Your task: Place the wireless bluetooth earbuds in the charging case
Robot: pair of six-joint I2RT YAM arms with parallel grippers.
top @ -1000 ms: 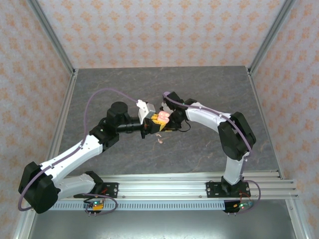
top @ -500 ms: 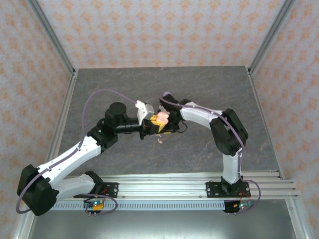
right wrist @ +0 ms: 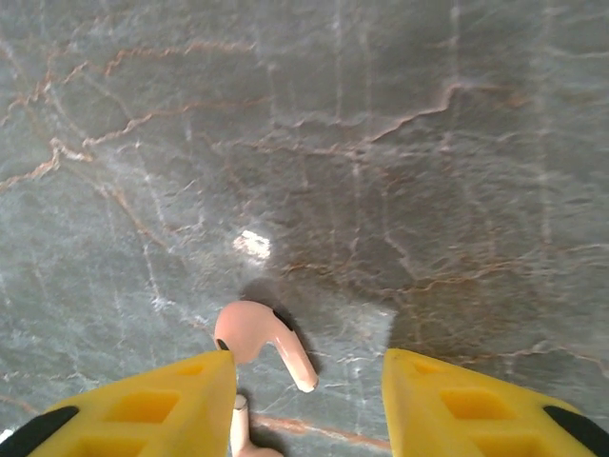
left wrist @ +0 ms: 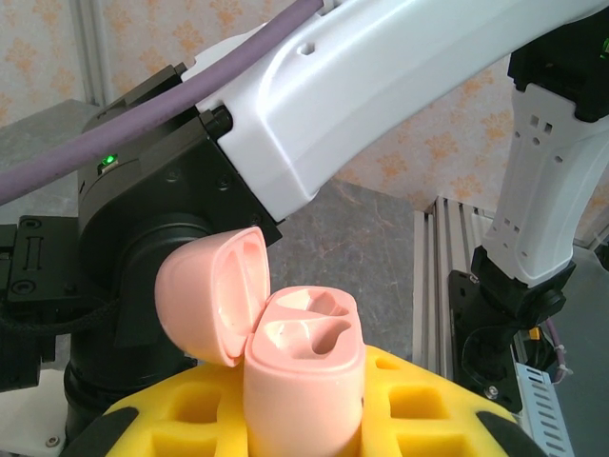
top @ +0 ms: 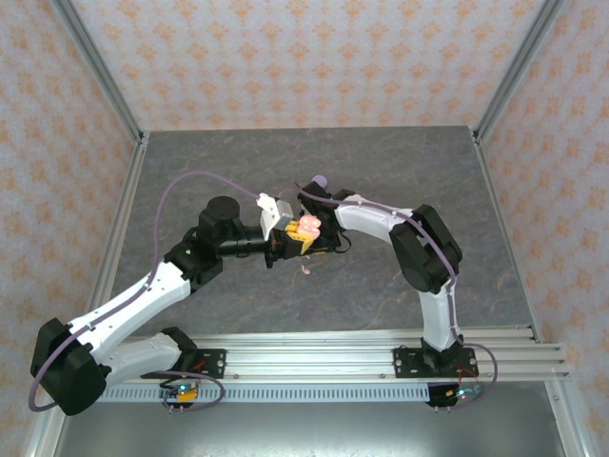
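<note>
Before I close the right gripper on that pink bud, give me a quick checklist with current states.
1. Charging case lid open: ok.
2. Both wells empty: ok.
3. Left gripper clamped on the case: ok.
4. Right gripper open above the pink earbud on the table: ok.
5. Bud centred between the fingers: not ok, it lies nearer one finger.
6. Second earbud clear of the grasp: cannot tell, cut off at the frame edge.

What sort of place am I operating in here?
Probably a lab robot test cell, not a home: patterned panel walls held in an aluminium frame box in a grey marble-look tabletop, and the left arm and right arm are bolted to a metal rail at its near edge.
</note>
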